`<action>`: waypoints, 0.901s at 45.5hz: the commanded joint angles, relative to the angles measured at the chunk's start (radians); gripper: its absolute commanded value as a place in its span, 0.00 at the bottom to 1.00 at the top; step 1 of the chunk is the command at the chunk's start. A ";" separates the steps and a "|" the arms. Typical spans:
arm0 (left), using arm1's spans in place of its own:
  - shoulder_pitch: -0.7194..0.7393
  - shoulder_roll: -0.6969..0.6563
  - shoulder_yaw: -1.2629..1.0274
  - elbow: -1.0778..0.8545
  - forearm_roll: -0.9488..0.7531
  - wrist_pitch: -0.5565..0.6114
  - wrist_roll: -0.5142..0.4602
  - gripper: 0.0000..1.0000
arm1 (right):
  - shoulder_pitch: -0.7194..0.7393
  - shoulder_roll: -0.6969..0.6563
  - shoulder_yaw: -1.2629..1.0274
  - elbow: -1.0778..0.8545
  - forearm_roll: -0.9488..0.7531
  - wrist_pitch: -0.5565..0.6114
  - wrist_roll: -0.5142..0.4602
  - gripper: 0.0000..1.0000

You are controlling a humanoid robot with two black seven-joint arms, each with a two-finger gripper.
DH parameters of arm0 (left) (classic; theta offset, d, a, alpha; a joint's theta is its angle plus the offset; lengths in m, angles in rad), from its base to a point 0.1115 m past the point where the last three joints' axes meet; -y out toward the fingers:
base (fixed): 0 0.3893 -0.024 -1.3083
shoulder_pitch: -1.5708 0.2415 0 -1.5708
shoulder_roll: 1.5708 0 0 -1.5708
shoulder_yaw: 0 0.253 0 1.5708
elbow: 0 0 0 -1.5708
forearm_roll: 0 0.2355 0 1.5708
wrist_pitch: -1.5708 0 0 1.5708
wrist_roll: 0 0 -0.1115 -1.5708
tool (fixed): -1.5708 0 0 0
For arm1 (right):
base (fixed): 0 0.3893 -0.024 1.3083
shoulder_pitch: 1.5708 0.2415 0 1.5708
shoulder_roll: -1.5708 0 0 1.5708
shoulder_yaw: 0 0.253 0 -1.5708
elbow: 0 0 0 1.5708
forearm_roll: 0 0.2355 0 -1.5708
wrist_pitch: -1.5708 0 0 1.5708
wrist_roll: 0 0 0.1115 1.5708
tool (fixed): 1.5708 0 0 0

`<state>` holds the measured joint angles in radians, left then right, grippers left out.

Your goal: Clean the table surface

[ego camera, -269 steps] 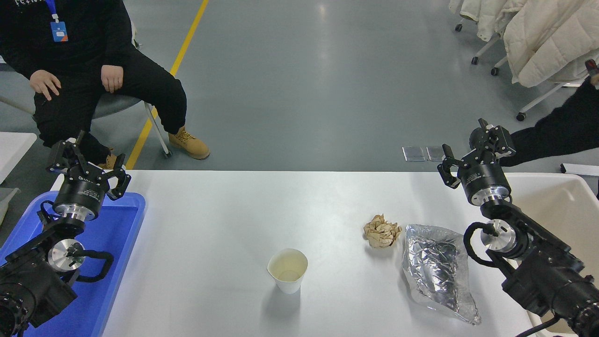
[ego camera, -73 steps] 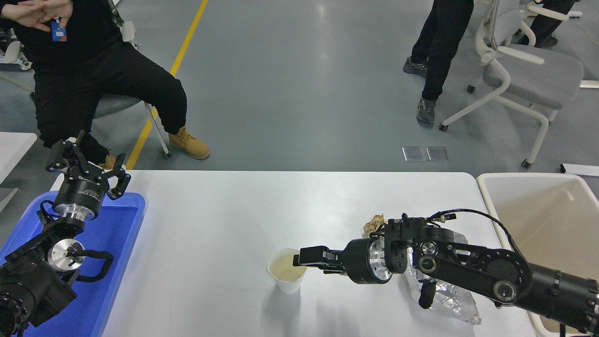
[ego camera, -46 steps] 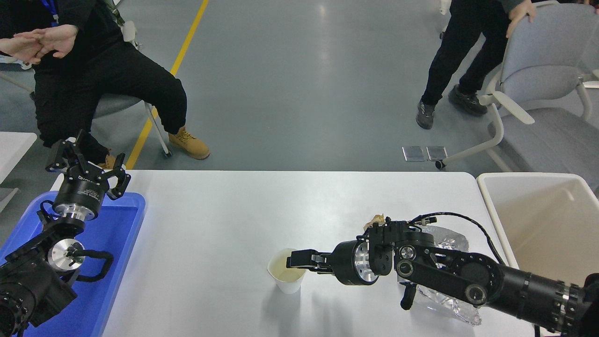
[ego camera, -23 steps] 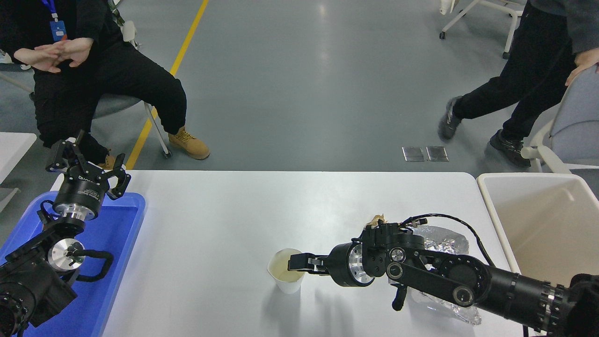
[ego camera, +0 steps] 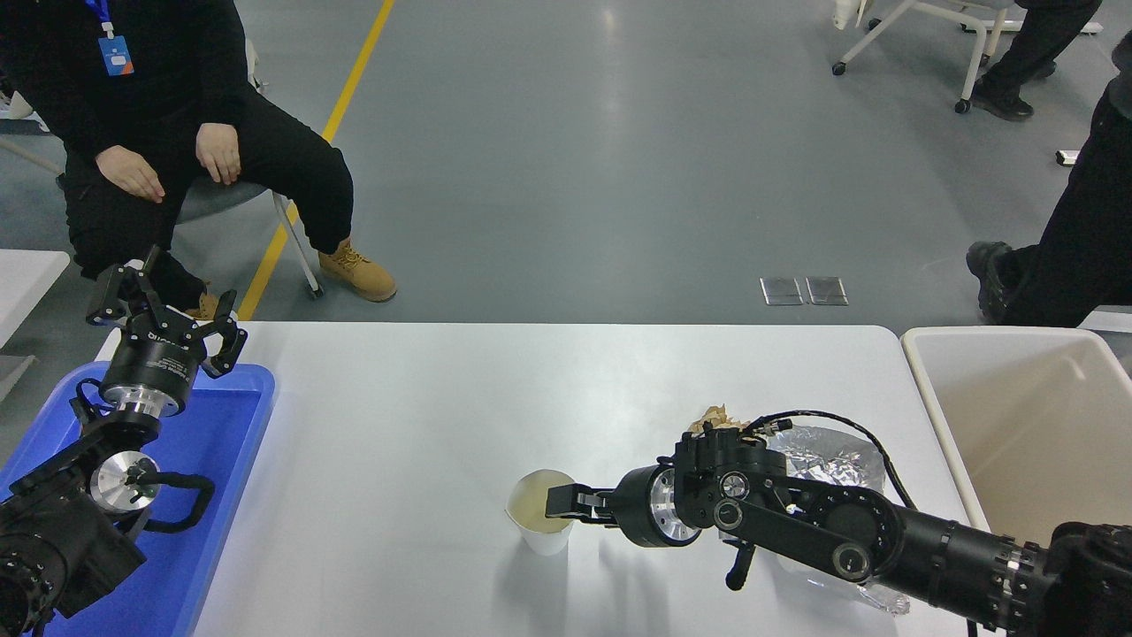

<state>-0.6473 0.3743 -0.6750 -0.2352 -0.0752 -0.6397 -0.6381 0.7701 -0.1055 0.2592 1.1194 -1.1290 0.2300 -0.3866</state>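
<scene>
A paper cup (ego camera: 542, 513), crumpled foil (ego camera: 831, 456), blue tray (ego camera: 208, 460), beige bin (ego camera: 1026, 416) and seated person (ego camera: 168, 115).

table surface (ego camera: 424, 416): matt white, smooth | cup (ego camera: 541, 513): paper | wrapper (ego camera: 831, 456): crinkled shiny foil | tray (ego camera: 225, 442): glossy plastic

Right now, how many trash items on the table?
3: paper cup front center at the right gripper; crumpled brown paper and foil bag behind the right arm, both partly hidden.
</scene>
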 commanded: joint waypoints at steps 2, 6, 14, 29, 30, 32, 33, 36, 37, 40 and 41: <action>0.000 0.000 0.000 -0.001 0.000 0.000 0.000 1.00 | -0.002 0.009 -0.008 -0.013 -0.020 0.000 -0.008 0.70; 0.000 0.000 0.000 0.000 0.000 0.000 0.000 1.00 | 0.000 0.009 -0.029 -0.013 -0.026 0.006 -0.017 0.55; 0.000 0.000 0.000 0.000 0.000 0.000 0.000 1.00 | 0.001 0.010 -0.031 -0.010 -0.026 0.015 -0.035 0.07; 0.000 0.000 0.000 0.000 0.000 0.000 0.000 1.00 | -0.003 0.021 -0.031 -0.003 -0.017 0.031 -0.038 0.00; 0.000 0.000 0.000 0.000 0.000 0.000 0.000 1.00 | -0.003 0.021 -0.029 -0.003 -0.017 0.031 -0.038 0.00; 0.000 0.000 0.000 0.000 0.000 0.000 0.000 1.00 | -0.003 0.021 -0.031 -0.003 -0.015 0.031 -0.038 0.00; 0.000 0.000 0.000 0.000 0.000 0.000 0.000 1.00 | -0.003 0.021 -0.031 -0.003 -0.015 0.032 -0.038 0.00; 0.000 0.000 0.000 -0.001 0.000 0.000 0.000 1.00 | -0.003 0.020 -0.029 -0.003 -0.015 0.031 -0.038 0.00; 0.000 0.000 0.000 0.000 0.000 0.000 0.000 1.00 | -0.003 0.020 -0.029 -0.003 -0.015 0.031 -0.038 0.00; 0.000 0.000 0.000 0.000 0.000 0.000 0.000 1.00 | -0.003 0.015 -0.029 -0.003 -0.014 0.031 -0.038 0.00; 0.000 0.000 0.000 0.000 0.000 0.000 0.000 1.00 | -0.003 0.014 -0.028 -0.001 -0.014 0.031 -0.038 0.00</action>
<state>-0.6473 0.3743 -0.6750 -0.2352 -0.0751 -0.6397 -0.6381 0.7674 -0.0857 0.2300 1.1157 -1.1459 0.2592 -0.4236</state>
